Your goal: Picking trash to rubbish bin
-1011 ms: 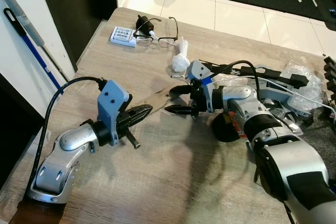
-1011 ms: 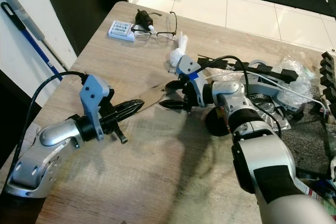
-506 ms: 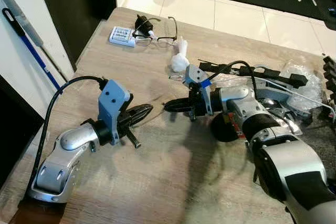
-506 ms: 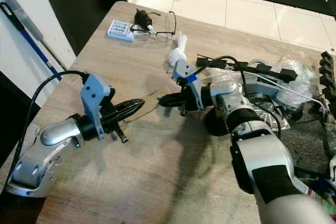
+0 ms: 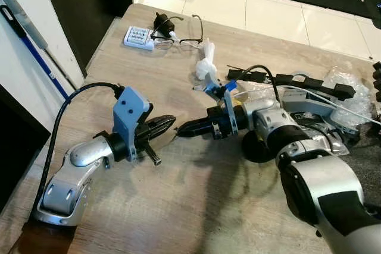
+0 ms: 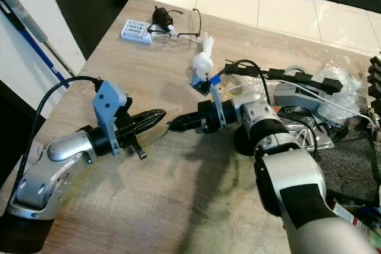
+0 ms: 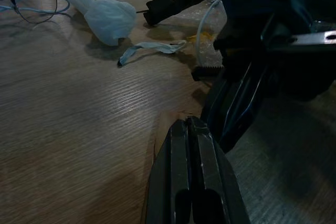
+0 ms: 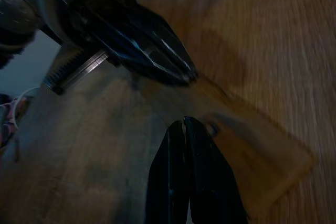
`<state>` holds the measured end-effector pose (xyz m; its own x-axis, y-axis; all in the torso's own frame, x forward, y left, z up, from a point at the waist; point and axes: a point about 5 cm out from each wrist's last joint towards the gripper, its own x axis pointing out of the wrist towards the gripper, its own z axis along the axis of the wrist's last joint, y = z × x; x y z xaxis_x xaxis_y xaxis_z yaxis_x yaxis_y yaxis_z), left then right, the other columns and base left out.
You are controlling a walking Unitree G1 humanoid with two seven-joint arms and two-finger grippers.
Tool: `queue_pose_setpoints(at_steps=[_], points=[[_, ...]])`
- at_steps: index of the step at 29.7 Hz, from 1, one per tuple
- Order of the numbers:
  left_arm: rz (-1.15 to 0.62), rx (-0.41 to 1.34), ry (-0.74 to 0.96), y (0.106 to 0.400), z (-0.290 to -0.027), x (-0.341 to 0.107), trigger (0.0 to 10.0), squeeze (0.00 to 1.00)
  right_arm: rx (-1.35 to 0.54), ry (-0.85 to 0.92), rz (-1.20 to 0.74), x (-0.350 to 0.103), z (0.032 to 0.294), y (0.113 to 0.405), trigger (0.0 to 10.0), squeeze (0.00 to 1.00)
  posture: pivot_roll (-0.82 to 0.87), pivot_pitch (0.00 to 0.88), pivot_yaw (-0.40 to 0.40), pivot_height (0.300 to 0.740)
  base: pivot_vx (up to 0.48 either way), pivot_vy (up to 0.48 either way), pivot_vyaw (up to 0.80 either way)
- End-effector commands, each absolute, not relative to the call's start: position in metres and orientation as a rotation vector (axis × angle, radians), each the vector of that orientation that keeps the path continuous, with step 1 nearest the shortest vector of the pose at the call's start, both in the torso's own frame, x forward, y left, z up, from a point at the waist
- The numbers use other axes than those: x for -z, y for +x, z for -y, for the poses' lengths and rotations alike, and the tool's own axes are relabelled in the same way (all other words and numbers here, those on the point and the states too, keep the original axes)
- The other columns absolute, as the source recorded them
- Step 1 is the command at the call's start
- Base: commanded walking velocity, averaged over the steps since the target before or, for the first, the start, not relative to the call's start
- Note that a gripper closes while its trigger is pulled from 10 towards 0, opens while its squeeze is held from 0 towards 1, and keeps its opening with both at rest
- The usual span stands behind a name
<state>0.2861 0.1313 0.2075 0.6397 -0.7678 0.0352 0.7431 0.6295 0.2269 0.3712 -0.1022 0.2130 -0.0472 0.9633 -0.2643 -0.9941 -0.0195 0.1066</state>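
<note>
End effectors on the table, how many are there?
2: the left end effector over the table's left middle, and the right end effector tip to tip beside it.

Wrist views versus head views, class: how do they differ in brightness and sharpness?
Left eye view: bright and sharp, soft arm shadows on the light wooden table. Left wrist view: dim but fairly sharp, the crumpled white tissue readable. Right wrist view: dark and smeary, wood grain blurred around the flat brown card scrap.
</note>
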Motion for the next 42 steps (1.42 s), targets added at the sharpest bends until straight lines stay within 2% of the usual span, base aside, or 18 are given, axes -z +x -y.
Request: queue_pose_setpoints(at_steps=[1, 7, 12, 13, 14, 15, 25, 29, 34, 35, 36, 37, 42], points=[[0.112, 0.885, 0.207, 0.285, -0.129, -0.201, 10.0, 0.00, -1.605, -0.100, -0.284, -0.215, 0.104, 0.371, 0.0, 0.00, 0.00, 0.322, -0.088, 0.740, 0.000, 0.000, 0.00], [0.140, 0.842, 0.191, 0.291, -0.133, -0.206, 10.0, 0.00, -1.599, -0.136, -0.339, -0.214, 0.113, 0.371, 0.0, 0.00, 0.00, 0.319, -0.086, 0.740, 0.000, 0.000, 0.00], [0.140, 0.842, 0.193, 0.292, -0.135, -0.207, 10.0, 0.00, -1.508, -0.309, -0.346, -0.207, 0.123, 0.374, 0.0, 0.00, 0.00, 0.318, -0.084, 0.740, 0.000, 0.000, 0.00], [0.139, 0.843, 0.195, 0.292, -0.135, -0.207, 10.0, 0.00, -1.482, -0.326, -0.324, -0.205, 0.122, 0.375, 1.7, 0.00, 0.00, 0.318, -0.084, 0.740, 0.000, 0.000, 0.00], [0.139, 0.844, 0.195, 0.292, -0.134, -0.207, 10.0, 0.00, -1.436, -0.350, -0.268, -0.204, 0.121, 0.377, 10.0, 0.63, 0.00, 0.319, -0.087, 0.740, 0.000, 0.000, 0.00], [0.140, 0.845, 0.195, 0.292, -0.133, -0.207, 10.0, 0.00, -1.409, -0.341, -0.232, -0.204, 0.119, 0.378, 10.0, 1.00, 0.00, 0.319, -0.087, 0.740, 0.000, 0.000, 0.00], [0.109, 0.863, 0.236, 0.289, -0.137, -0.200, 10.0, 0.00, -1.341, -0.134, -0.075, -0.219, 0.118, 0.383, 10.0, 1.00, 0.01, 0.325, -0.090, 0.740, 0.000, 0.000, 0.00], [0.082, 0.864, 0.275, 0.288, -0.138, -0.194, 10.0, 0.00, -1.330, -0.147, -0.061, -0.220, 0.118, 0.384, 10.0, 1.00, 0.01, 0.324, -0.091, 0.740, 0.000, 0.000, 0.00], [0.072, 0.863, 0.298, 0.289, -0.137, -0.190, 10.0, 0.00, -1.178, -0.361, -0.063, -0.205, 0.113, 0.387, 10.0, 0.99, 0.01, 0.316, -0.092, 0.740, 0.000, 0.000, 0.00], [0.077, 0.861, 0.299, 0.289, -0.136, -0.191, 10.0, 0.00, -1.143, -0.399, -0.068, -0.201, 0.113, 0.388, 10.0, 0.09, 0.02, 0.308, -0.093, 0.740, 0.000, 0.000, 0.00], [0.080, 0.859, 0.299, 0.289, -0.136, -0.192, 10.0, 0.00, -1.122, -0.424, -0.069, -0.199, 0.113, 0.389, 10.0, 0.09, 0.02, 0.308, -0.093, 0.740, 0.000, 0.000, 0.00], [0.082, 0.858, 0.301, 0.290, -0.136, -0.192, 10.0, 0.00, -1.072, -0.489, -0.054, -0.196, 0.112, 0.390, 10.0, 0.00, 0.02, 0.303, -0.093, 0.740, 0.000, 0.000, 0.00], [0.085, 0.859, 0.311, 0.290, -0.137, -0.193, 10.0, 0.00, -1.060, -0.549, -0.058, -0.187, 0.108, 0.388, 10.0, 0.00, 0.03, 0.292, -0.095, 0.740, 0.000, 0.000, 0.00]])
